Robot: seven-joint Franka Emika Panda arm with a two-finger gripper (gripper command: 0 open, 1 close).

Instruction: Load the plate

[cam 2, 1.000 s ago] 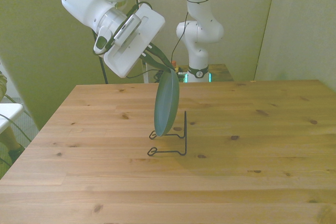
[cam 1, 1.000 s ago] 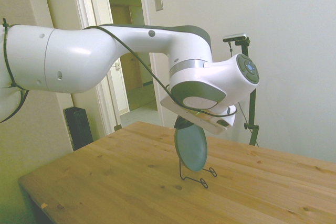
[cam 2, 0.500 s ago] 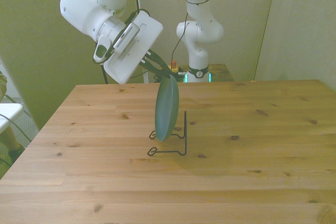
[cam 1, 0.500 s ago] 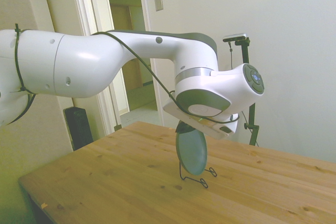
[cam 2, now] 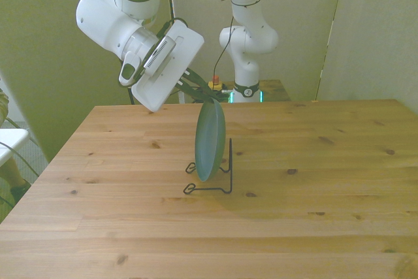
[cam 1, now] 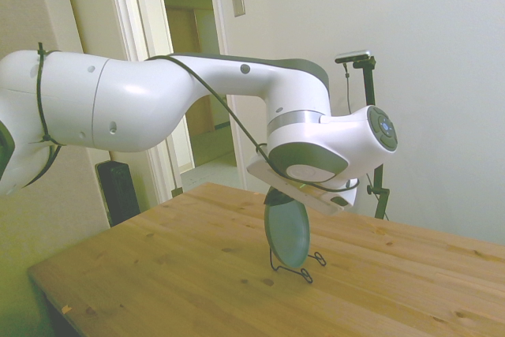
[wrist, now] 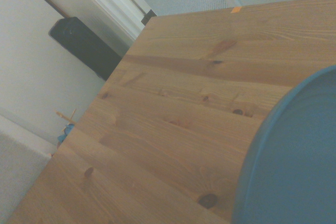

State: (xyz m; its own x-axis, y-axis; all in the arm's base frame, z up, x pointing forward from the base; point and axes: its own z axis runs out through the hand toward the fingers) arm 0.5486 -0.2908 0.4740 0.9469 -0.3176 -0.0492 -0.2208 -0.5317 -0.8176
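Dull teal and matte, the small round plate [cam 2: 210, 140] stands on edge above the thin black wire stand [cam 2: 215, 179], and you can see its top rim caught in the dark two-finger gripper [cam 2: 208, 96] of the white Franka arm [cam 1: 158, 100]. The jaws are drawn in close on that rim, pinching it from both faces; only the plate's thickness keeps them apart. In the front view the plate leans a little, its top toward the front view's right, and its lower edge sits between the stand's upright post and the two small loops at the stand's other end. Whether that lower edge rests on the wire or hangs just clear of it, you cannot tell from either the front view or the side view [cam 1: 287, 232]. The stand sits on the knotted pine wooden table [cam 2: 313, 200], roughly at its middle. From the wrist view you get only a blurred arc of the plate's face [wrist: 294, 156] against the table boards [wrist: 173, 124], with a dark box-shaped object [wrist: 86, 45] on the floor beyond the table's edge
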